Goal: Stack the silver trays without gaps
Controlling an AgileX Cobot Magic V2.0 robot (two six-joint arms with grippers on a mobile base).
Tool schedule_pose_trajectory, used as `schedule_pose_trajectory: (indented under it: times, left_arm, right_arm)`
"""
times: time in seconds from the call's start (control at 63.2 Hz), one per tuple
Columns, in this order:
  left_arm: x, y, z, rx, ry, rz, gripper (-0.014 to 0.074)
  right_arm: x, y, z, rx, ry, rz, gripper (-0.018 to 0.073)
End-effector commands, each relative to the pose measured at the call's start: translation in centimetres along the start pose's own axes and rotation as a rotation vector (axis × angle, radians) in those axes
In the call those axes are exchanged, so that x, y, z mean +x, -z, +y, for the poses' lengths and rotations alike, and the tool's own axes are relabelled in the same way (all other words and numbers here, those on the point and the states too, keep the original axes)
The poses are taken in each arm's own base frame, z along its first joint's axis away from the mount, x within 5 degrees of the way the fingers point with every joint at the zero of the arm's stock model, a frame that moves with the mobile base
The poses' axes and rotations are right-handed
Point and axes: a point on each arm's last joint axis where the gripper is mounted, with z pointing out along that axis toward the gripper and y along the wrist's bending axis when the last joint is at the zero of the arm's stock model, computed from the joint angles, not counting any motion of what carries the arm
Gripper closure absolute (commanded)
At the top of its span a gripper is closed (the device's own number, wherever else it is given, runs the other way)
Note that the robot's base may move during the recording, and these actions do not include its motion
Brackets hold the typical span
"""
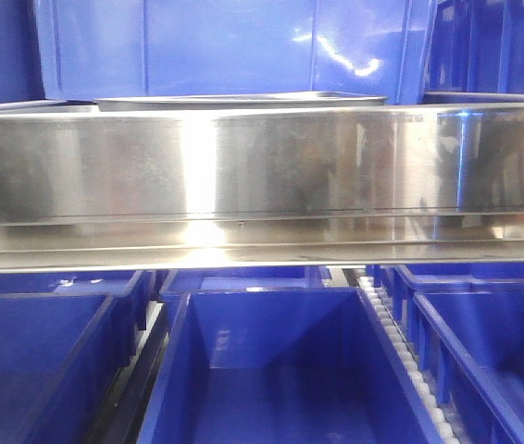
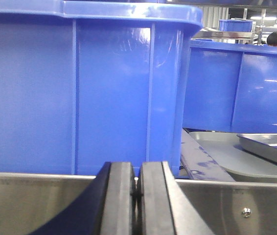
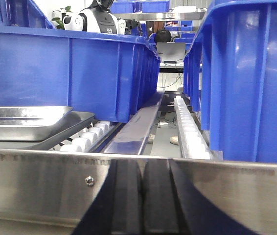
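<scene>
**Trays sit past the rail, between the two arms**

Trays are the whole story here, and they're up on the shelf behind the long steel rail [image 1: 262, 176], not down in the lower blue bins [image 1: 280, 370]. From the front view you only catch a thin sliver of silver trays [image 1: 243, 100] peeking over the top edge of that rail, roughly centre, with a big blue bin [image 1: 234, 46] behind them.

Both wrist cams look across the rail from above its top edge. The left gripper [image 2: 136, 196] has its pads pressed together with nothing between them, and the trays show up ahead and off to its right [image 2: 270, 147], one tilted pan resting over a flatter one. The right gripper [image 3: 142, 196] is likewise closed and empty, and it sees the trays ahead and to its left [image 3: 26, 122], next to the white rollers [image 3: 87, 139].

So the stack lies between the two arms, beyond the rail. Long axis looks like it runs side to side along the shelf, though I wouldn't swear to it. My guess is the right arm is a bit nearer, since the trays fill more of its view. Either one would have to lift over the rail and open up first.
</scene>
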Motion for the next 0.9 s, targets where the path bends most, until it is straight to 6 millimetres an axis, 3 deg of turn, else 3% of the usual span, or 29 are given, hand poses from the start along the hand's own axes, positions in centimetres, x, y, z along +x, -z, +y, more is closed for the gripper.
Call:
schedule_pose_trajectory:
  times: [0.0,0.443,0.886]
  left_arm:
    - [-0.3,0.1,0.0,-0.001,0.005,-0.028,0.0589]
    - [-0.3,0.1,0.0,-0.001,0.005,-0.028,0.0589]
    - [-0.3,0.1,0.0,-0.001,0.005,-0.028,0.0589]
  right_arm:
    - [0.1,0.0,-0.2,0.022,-0.008,0.015,0.0629]
    - [-0.8,0.1,-0.2,0.024,0.028,-0.086,0.0629]
    - [-0.4,0.0,-0.1,0.018,0.024,-0.049,0.0629]
